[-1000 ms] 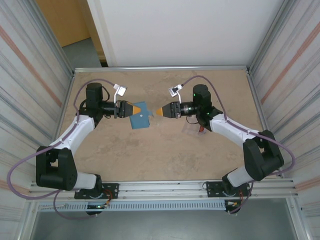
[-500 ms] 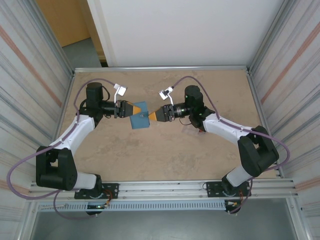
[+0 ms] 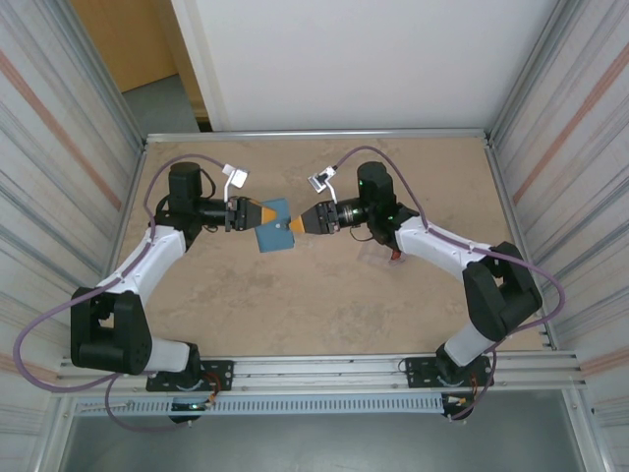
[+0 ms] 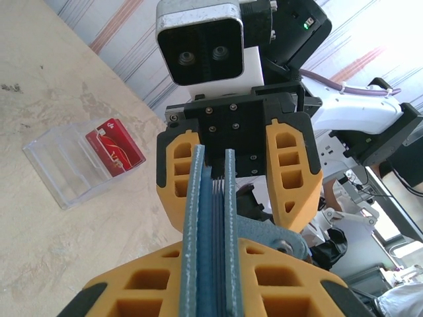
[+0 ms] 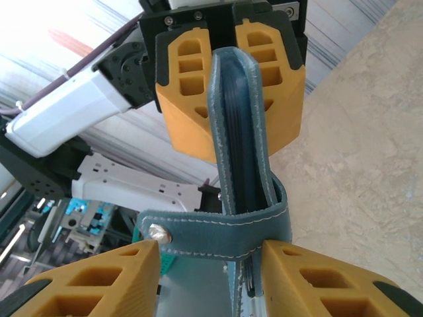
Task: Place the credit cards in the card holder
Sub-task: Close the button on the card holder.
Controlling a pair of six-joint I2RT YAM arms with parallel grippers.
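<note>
1. Your left gripper (image 3: 261,214) is clamped on the card holder (image 3: 276,231). Both orange fingers press flat against its teal sides.
2. You'll find the card holder held between the two grippers, over the far half of the bench (image 3: 295,315) and a little left of centre. The left wrist view shows it edge-on, with the paler inner pockets closed up between the covers.
3. Your right gripper (image 3: 300,223) meets it from the opposite side. Its jaws are part-open and straddle the holder's free edge, with a gap on one side, so it isn't gripping.
4. In the right wrist view the strap (image 5: 218,228) with its snap (image 5: 157,232) crosses between that gripper's fingers.
5. A red credit card (image 4: 115,146) lies in the clear plastic case (image 4: 63,168) on the bench — right of centre, beside the right arm, well apart from the holder.
</note>
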